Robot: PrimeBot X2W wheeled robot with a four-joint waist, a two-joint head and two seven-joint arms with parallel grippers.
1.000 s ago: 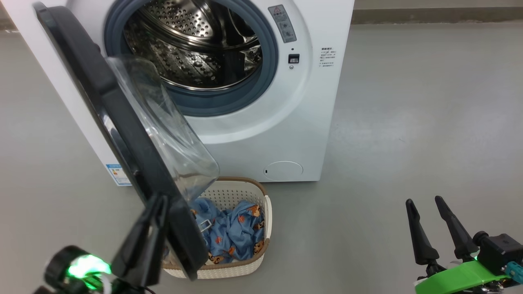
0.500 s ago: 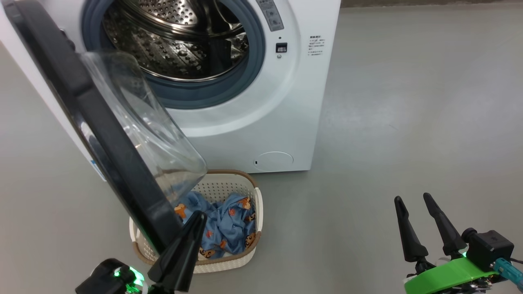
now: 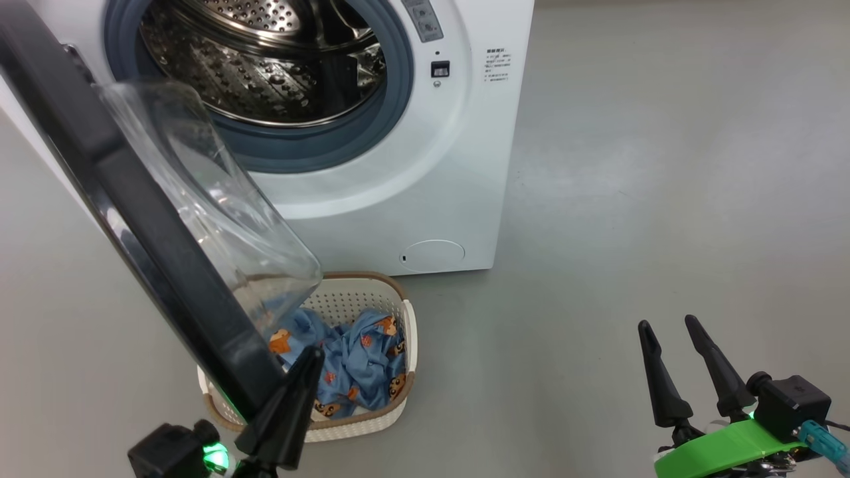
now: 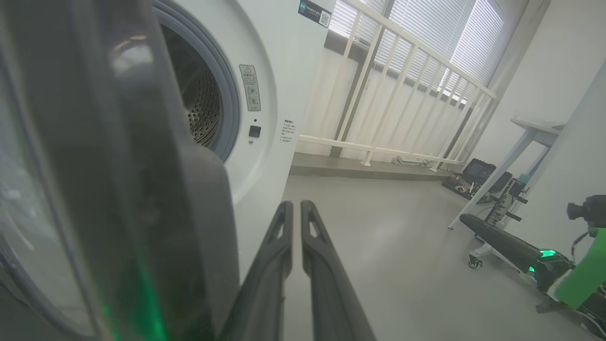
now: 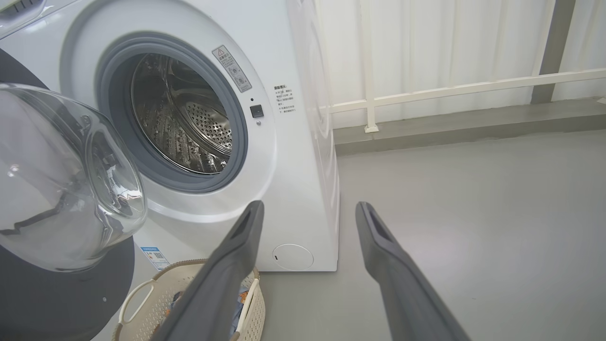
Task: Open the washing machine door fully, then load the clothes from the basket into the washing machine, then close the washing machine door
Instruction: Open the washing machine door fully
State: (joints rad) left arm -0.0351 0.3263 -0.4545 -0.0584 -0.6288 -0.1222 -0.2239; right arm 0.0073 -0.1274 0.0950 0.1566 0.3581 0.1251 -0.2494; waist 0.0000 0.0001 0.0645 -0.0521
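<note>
Left gripper [image 3: 311,355] has crossed to the right of the washing machine door [image 3: 133,219], at its lower edge.
Its fingers are pinched together, empty; right gripper [image 3: 667,322], lower right of frame, is spread apart.

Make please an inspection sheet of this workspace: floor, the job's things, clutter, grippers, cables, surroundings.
Surface: smooth grey floor.
Job's things: washing machine door stands open, overlapping the basket in the head view; washing machine drum shows no clothes inside; clothes lie in the basket.
Clutter: dark equipment by a white table, far off.
Grippers: left gripper, jaws shut, beside the door's rim, contact unclear; right gripper, jaws open, holding nothing.
Cables: teal plug with thin cable at the right wrist.
Surroundings: white railing, window blinds.
</note>
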